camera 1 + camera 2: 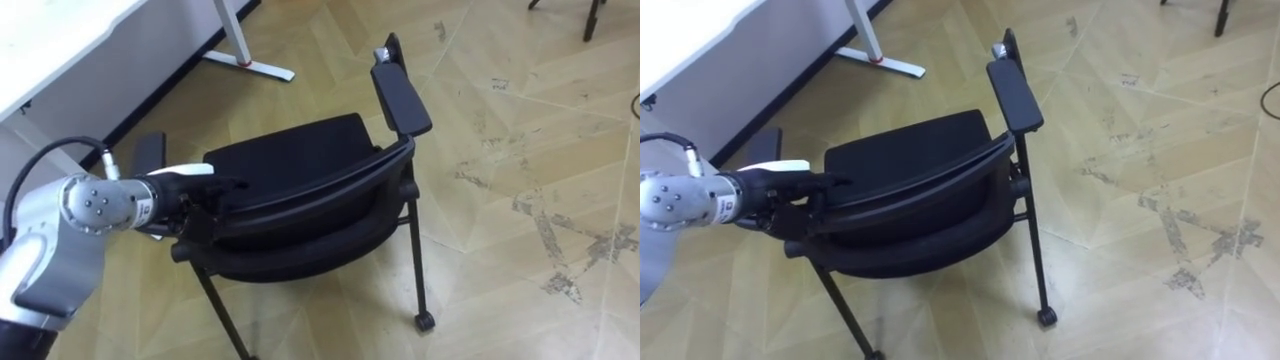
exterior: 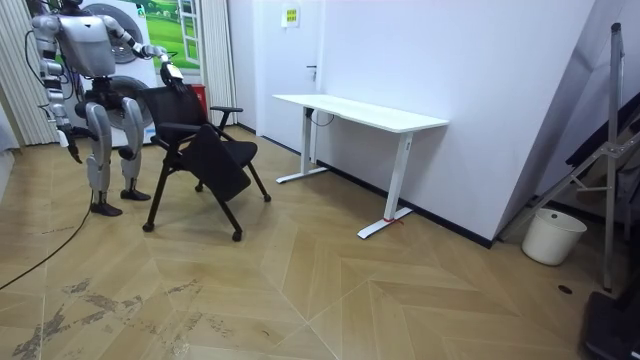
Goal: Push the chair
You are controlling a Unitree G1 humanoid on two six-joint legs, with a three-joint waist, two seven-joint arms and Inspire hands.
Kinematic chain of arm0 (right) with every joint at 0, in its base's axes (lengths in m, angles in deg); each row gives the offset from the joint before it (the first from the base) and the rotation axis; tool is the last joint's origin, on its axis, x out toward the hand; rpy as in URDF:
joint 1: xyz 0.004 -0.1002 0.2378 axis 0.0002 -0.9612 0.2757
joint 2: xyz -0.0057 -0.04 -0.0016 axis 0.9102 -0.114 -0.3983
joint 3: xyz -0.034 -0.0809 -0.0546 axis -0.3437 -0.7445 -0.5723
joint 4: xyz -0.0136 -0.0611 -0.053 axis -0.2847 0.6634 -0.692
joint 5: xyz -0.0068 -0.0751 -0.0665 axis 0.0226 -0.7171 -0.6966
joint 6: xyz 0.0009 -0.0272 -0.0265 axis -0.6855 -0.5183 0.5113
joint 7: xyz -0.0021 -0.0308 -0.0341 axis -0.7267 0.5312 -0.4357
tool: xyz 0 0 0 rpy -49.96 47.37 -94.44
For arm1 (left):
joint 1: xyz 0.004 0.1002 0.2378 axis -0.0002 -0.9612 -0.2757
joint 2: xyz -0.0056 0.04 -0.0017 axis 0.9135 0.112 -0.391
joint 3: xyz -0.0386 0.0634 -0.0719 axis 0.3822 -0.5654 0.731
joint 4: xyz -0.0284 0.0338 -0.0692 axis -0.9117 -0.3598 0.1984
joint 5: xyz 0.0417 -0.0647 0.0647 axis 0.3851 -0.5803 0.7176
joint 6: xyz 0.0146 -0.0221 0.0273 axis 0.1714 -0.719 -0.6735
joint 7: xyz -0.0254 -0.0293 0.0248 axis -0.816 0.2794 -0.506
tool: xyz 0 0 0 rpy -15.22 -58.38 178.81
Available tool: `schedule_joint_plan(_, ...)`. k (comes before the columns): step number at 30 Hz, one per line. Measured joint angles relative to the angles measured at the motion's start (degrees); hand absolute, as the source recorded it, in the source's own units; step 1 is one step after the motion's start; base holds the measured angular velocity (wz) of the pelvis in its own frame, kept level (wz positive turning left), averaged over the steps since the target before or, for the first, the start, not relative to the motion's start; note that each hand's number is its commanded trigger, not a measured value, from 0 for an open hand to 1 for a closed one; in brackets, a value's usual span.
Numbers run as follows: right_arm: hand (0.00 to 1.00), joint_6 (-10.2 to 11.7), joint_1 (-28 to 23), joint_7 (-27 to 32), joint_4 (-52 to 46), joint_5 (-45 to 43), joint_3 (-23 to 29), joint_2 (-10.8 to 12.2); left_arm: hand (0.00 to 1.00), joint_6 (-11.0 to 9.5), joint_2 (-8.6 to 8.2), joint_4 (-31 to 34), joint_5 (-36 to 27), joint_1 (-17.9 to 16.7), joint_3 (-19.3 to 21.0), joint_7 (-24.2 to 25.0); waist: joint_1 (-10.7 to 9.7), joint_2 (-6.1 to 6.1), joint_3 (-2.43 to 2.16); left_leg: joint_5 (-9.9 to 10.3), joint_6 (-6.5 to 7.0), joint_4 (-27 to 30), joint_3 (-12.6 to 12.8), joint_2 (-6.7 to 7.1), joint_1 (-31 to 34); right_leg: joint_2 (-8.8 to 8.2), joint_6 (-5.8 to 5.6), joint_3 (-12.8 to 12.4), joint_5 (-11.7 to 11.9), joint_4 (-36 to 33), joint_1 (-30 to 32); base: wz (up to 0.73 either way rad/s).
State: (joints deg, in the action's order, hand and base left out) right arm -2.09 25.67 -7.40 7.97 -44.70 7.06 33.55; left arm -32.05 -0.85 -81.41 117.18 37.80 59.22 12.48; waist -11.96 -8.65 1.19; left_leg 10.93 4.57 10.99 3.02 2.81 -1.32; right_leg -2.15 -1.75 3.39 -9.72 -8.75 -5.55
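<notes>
Black chair [image 1: 290, 150] stands on the wood floor [image 1: 520, 120] before the robot, worktop [image 1: 60, 40] at ten o'clock, as its left hand [image 1: 195, 190] lies straight-fingered along the backrest's [image 1: 330, 185] nine o'clock end, placed seemingly to grasp it; the right hand [image 2: 72, 148] hangs idle.

A white desk [image 1: 60, 40] stands ahead of the left hand [image 1: 190, 188] and to its left. The desk's flat white foot [image 1: 255, 67] lies on the floor ahead of the hand, with a small red mark on it near the post. The wooden floor [image 1: 300, 100] is laid in herringbone, with pale scuffs [image 1: 545, 235] well to the hand's right. Dark stand legs [image 1: 592, 18] show far to its right. In the room view, a white bucket [image 2: 553, 236] sits by the wall, well beyond the desk from the hand.
</notes>
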Motion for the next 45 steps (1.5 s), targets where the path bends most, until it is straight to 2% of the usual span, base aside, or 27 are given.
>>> schedule_joint_plan(8, 0.0, 1.0, 0.0, -2.2, 0.2, 0.0, 0.1, -0.1, 0.0, -0.8, 2.18, 9.4, -0.1, 0.0, -1.6, 7.2, 1.5, -0.42, -0.19, 0.0, -0.05, 0.3, -0.2, -0.04, 0.2, 0.0, 0.0, 0.0, 0.0, 0.0, 0.0, 0.02)
schedule_joint_plan(10, 0.0, 1.5, 0.0, -2.5, 0.2, -0.2, 0.7, -0.1, 0.0, -0.9, 2.58, 11.1, -0.2, 0.0, -1.5, 7.5, 1.6, -0.62, -0.31, 0.1, -0.04, 0.6, -0.6, 0.01, 0.8, -0.01, 0.0, 0.1, 0.0, 0.0, 0.2, 0.08)
schedule_joint_plan(12, 0.0, 1.8, -0.1, -2.9, 0.2, 0.0, 1.9, -0.1, 0.0, -1.3, 4.25, 14.2, -1.4, 0.0, -1.4, 8.6, 2.2, -0.77, -0.42, 0.1, -0.03, 0.9, -0.7, 0.02, 1.2, -0.05, 0.0, 0.8, 0.0, 0.0, 0.5, 0.05)
schedule_joint_plan(15, 0.0, 1.9, -0.6, -2.8, 0.3, 0.1, 2.3, -0.4, 0.0, -1.9, 5.31, 17.3, -2.6, 0.0, -0.7, 9.8, 3.1, -1.19, -0.68, 0.1, -0.03, 1.0, -0.9, 0.02, 1.2, -0.11, 0.0, 1.4, 0.0, 0.0, 0.3, 0.05)
schedule_joint_plan(24, 0.0, 2.5, -3.1, -2.6, 0.7, 0.1, 2.8, -1.0, 0.0, -2.6, 10.95, 23.7, -2.6, 0.2, 2.1, 12.4, 6.1, -1.47, -0.8, 0.1, -0.05, 1.3, -0.9, 0.04, 1.0, -0.18, 0.0, 1.6, 0.0, 0.0, -0.2, 0.0)
schedule_joint_plan(28, 0.0, 2.5, -3.2, -2.5, 0.6, 0.3, 2.7, -1.0, 0.0, -2.6, 11.82, 24.6, -2.7, 0.3, 2.6, 13.6, 6.2, -1.47, -0.8, 0.1, -0.05, 1.8, -1.3, 0.1, 1.4, -0.23, 0.0, 2.3, 0.0, 0.0, -0.3, 0.06)
schedule_joint_plan(30, 0.0, 2.5, -3.2, -2.5, 0.6, 0.4, 2.7, -1.1, 0.0, -2.6, 13.25, 25.8, -4.7, 0.6, 2.6, 14.1, 6.2, -1.53, -0.84, 0.1, -0.04, 2.2, -1.6, 0.14, 1.8, -0.29, 0.0, 2.9, 0.0, 0.0, 0.0, 0.08)
schedule_joint_plan(36, 0.0, 2.7, -3.1, -1.9, 0.7, 0.4, 2.6, -1.1, 0.0, -3.1, 13.29, 25.9, -4.6, 0.9, 2.6, 14.2, 6.2, -1.69, -0.84, 0.1, -0.04, 2.2, -1.5, 0.12, 1.5, -0.27, 0.0, 2.7, 0.0, -0.1, -0.2, 0.0)
schedule_joint_plan(40, 0.0, 2.7, -3.1, -1.8, 0.7, 0.3, 2.7, -1.2, 0.0, -4.2, 13.28, 25.8, -4.7, 1.0, 3.1, 13.4, 6.1, -1.28, -0.53, 0.1, -0.05, 2.2, -1.5, 0.09, 1.5, -0.23, 0.0, 2.7, 0.0, 0.0, -0.2, 0.0)
schedule_joint_plan(45, 0.0, 2.7, -4.3, -1.7, 0.6, 0.3, 3.3, -1.4, 0.0, -4.6, 13.25, 22.9, -2.9, 1.1, 6.2, 12.5, 6.1, -0.74, -0.14, 0.1, -0.14, 1.9, -1.5, -0.02, 1.5, 0.03, 0.01, 1.8, 0.0, 0.0, 0.0, -0.03)
